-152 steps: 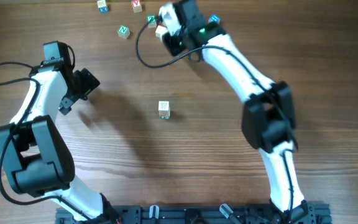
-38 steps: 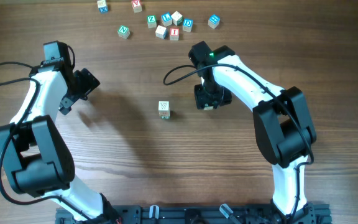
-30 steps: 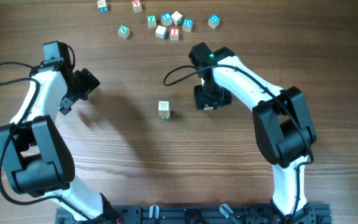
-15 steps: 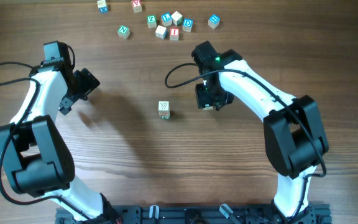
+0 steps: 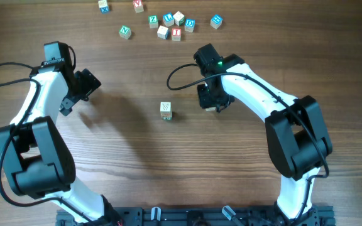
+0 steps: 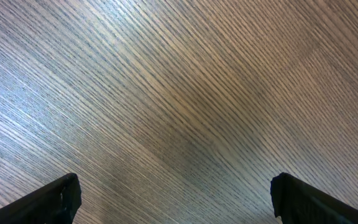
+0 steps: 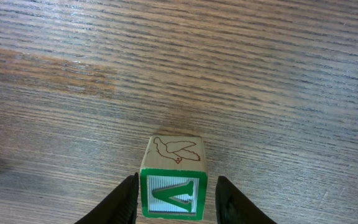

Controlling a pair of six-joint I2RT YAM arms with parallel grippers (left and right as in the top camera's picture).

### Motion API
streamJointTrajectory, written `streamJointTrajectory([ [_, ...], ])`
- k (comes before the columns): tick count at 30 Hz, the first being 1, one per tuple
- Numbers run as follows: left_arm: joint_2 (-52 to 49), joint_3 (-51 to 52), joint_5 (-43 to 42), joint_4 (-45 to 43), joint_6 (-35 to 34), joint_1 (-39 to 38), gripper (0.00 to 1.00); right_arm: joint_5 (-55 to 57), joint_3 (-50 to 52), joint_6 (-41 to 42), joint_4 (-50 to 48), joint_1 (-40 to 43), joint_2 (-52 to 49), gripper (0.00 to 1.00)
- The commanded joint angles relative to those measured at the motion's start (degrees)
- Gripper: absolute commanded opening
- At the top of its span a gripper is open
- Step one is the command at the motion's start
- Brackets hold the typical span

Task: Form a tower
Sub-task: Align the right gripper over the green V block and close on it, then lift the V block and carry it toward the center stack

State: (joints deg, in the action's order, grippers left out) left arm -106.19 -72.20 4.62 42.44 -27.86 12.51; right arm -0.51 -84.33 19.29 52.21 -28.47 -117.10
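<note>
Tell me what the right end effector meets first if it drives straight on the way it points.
The right end effector has the green-V cube between its fingers. Straight on, the fingertips would most likely meet the wooden table just beyond, though depth is hard to judge.

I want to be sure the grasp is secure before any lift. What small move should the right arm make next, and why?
Probably close the right gripper firmly on the green-V cube. Its jaws flank the cube closely, but the right wrist view does not settle whether they are gripping it. The tower stands apart from it on the table, so the cube will need carrying over.
</note>
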Motion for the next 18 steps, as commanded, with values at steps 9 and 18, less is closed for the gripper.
streamJointTrajectory([
  [9, 1.09, -0.61, -0.07, 0.02, 0.46, 0.42, 1.0, -0.98, 0.59, 0.37, 0.79, -0.44, 0.42, 0.45],
  [18, 1.09, -0.61, -0.07, 0.02, 0.46, 0.42, 1.0, -1.01, 0.81, 0.44, 0.83, -0.44, 0.33, 0.37],
])
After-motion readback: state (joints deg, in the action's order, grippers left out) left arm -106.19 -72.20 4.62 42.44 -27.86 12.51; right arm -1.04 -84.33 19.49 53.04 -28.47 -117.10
